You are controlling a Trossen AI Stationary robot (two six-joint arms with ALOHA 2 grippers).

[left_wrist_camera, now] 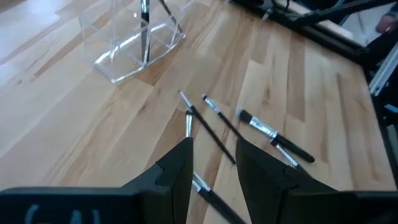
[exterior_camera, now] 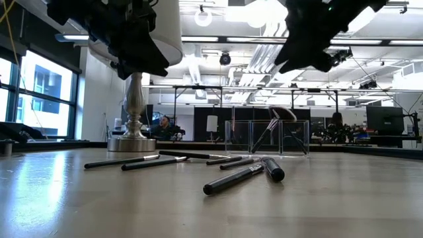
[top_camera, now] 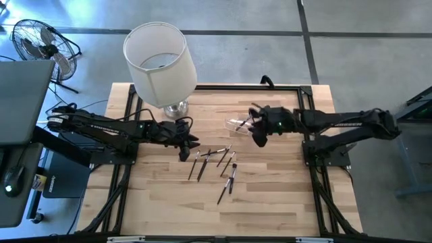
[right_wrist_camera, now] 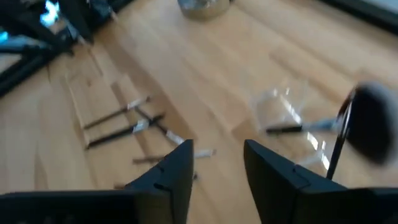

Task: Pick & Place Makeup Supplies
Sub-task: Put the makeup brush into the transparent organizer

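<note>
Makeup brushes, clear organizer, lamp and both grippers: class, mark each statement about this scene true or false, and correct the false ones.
1. Several makeup brushes lie loose on the wooden table. True.
2. The clear organizer is empty. False: at least two brushes already stand in it.
3. The left gripper is shut on a brush. False: in the left wrist view its fingers are open and hold nothing, above the loose brushes.
4. The lamp with the white shade stands on the table at the far edge, near the left arm. True.
5. The right gripper is open, close to the clear organizer. True.
6. All the loose brushes lie inside the organizer's compartments. False: they lie on the tabletop, apart from it.
</note>
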